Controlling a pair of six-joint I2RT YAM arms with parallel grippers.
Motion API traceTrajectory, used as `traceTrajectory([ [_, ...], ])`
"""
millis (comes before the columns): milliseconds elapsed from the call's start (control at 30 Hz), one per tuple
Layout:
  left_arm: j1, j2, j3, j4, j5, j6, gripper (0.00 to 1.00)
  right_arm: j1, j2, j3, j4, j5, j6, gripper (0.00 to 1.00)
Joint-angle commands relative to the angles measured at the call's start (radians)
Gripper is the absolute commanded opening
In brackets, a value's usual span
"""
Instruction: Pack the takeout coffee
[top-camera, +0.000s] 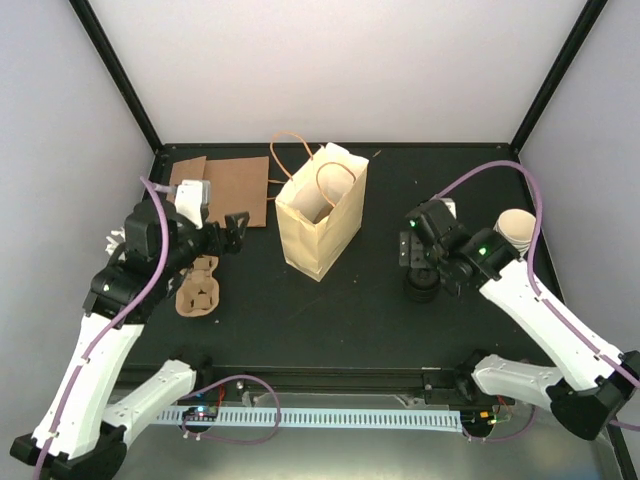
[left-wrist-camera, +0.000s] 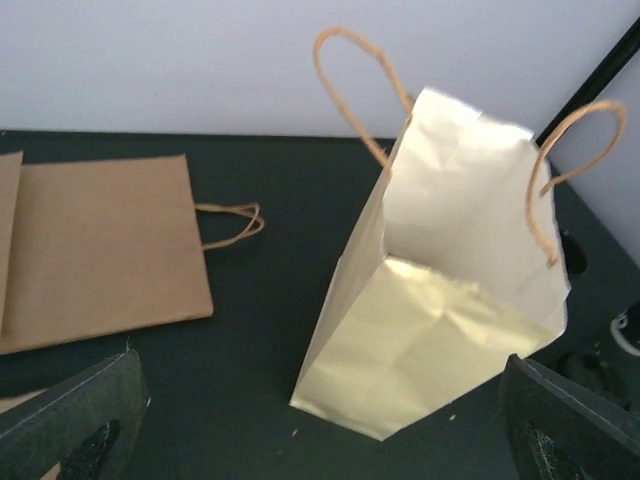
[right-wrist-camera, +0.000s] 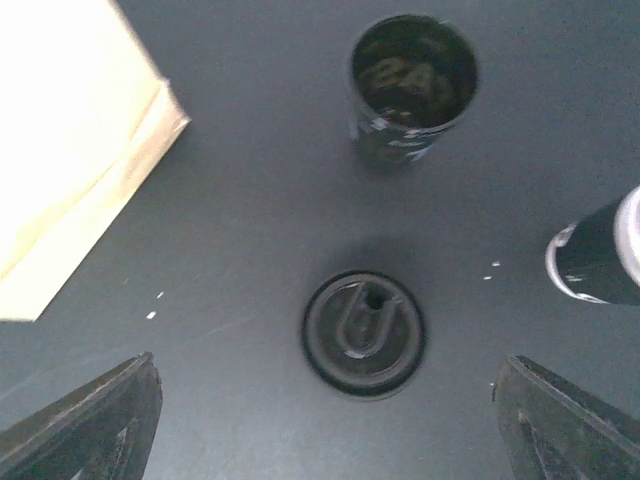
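Shows paper bag (top-camera: 318, 228) standing open mid-table, takeout coffee cup (top-camera: 515, 229) outside it at right, judged still unpacked; shows left gripper (left-wrist-camera: 320, 430) and right gripper (right-wrist-camera: 328, 425) spread wide, empty, latter over black lid (right-wrist-camera: 363, 333).

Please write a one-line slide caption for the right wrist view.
Open right gripper above a round black lid lying on the dark table, with a cream paper bag at the left edge.
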Motion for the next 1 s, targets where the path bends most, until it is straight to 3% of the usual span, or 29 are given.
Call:
traceTrajectory([
  [0,0.009,-0.045,-0.083,-0.094,-0.058,0.021,0.99,-0.123,0.039,0.089,-0.090,0.048,0.004,0.92],
  [200,0.008,-0.097,-0.236,-0.098,0.000,-0.022,0.99,-0.334,0.077,0.214,-0.173,-0.031,-0.021,0.94],
  [367,0.008,-0.112,-0.326,-0.056,0.094,-0.054,0.99,-0.420,0.184,0.400,-0.318,0.039,0.024,0.96],
  [467,0.007,-0.126,-0.330,-0.056,0.120,-0.030,0.99,-0.423,0.181,0.418,-0.274,0.098,-0.039,1.00],
  [567,0.007,-0.154,-0.330,-0.037,0.126,0.008,0.99,-0.488,0.184,0.412,-0.243,0.040,-0.089,1.00],
  [667,0.007,-0.183,-0.344,-0.011,0.160,0.012,0.99,-0.586,0.221,0.446,-0.257,0.019,-0.101,0.90],
  [867,0.007,-0.249,-0.406,0.033,0.151,0.003,0.99,-0.680,0.324,0.518,-0.272,-0.070,-0.127,0.53],
  [967,0.006,-0.276,-0.421,0.050,0.173,0.009,0.99,-0.697,0.353,0.513,-0.264,-0.079,-0.122,0.48],
])
